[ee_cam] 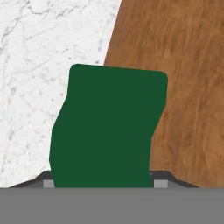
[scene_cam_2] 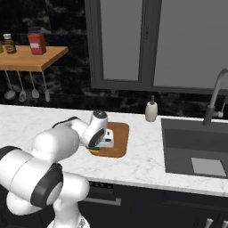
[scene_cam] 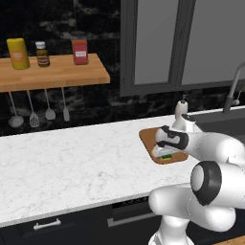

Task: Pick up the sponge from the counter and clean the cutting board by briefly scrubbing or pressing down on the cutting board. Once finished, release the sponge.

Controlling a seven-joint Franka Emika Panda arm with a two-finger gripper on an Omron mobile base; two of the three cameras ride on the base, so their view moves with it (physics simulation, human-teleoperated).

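White marble counter point(scene_cam: 72, 158) under a black backsplash, with a sink point(scene_cam_2: 196, 151) at its right end. Brown cutting board point(scene_cam_2: 119, 139) lying flat on the counter beside the sink. Gripper point(scene_cam: 165, 152) lowered over the board's near edge, clenched on the sponge point(ee_cam: 107, 127); green scrub layer faces the hand camera, and the sponge overlaps the board's edge where wood meets marble.

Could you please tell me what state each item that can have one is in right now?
sponge: gripped, green side toward the hand, at the board's edge
cutting board: flat on the counter
gripper: shut on the sponge
faucet: no water seen running
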